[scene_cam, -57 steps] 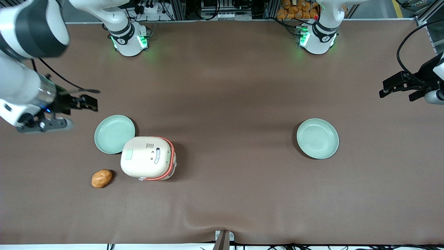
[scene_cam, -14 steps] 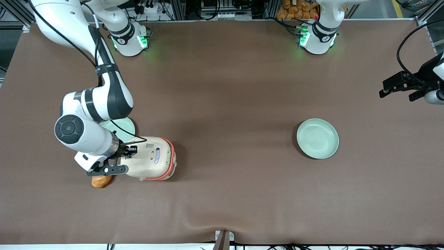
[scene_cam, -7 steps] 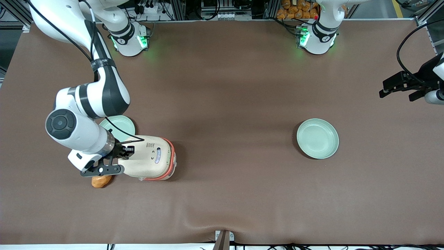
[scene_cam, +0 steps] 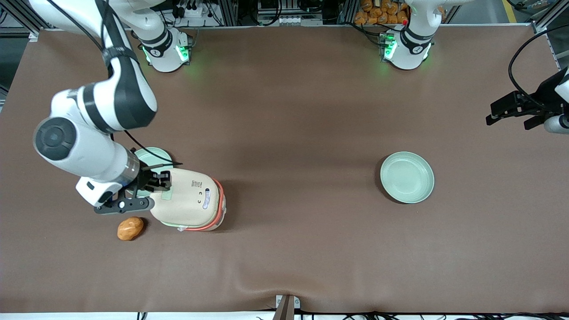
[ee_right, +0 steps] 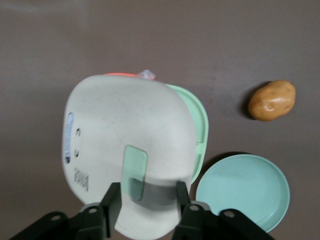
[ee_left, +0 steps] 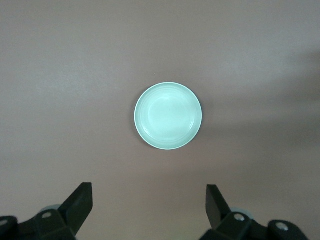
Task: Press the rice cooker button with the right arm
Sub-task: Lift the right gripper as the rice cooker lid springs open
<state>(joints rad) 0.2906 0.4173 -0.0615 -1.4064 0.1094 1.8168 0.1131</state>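
One rice cooker (scene_cam: 189, 200) lid raised, tool (ee_right: 145, 200) spread open above button (ee_right: 135, 172).

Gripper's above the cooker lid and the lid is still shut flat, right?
Not quite. The gripper is above the cooker, but the lid has popped up at the button end; the right wrist view shows the green body edge exposed under it.
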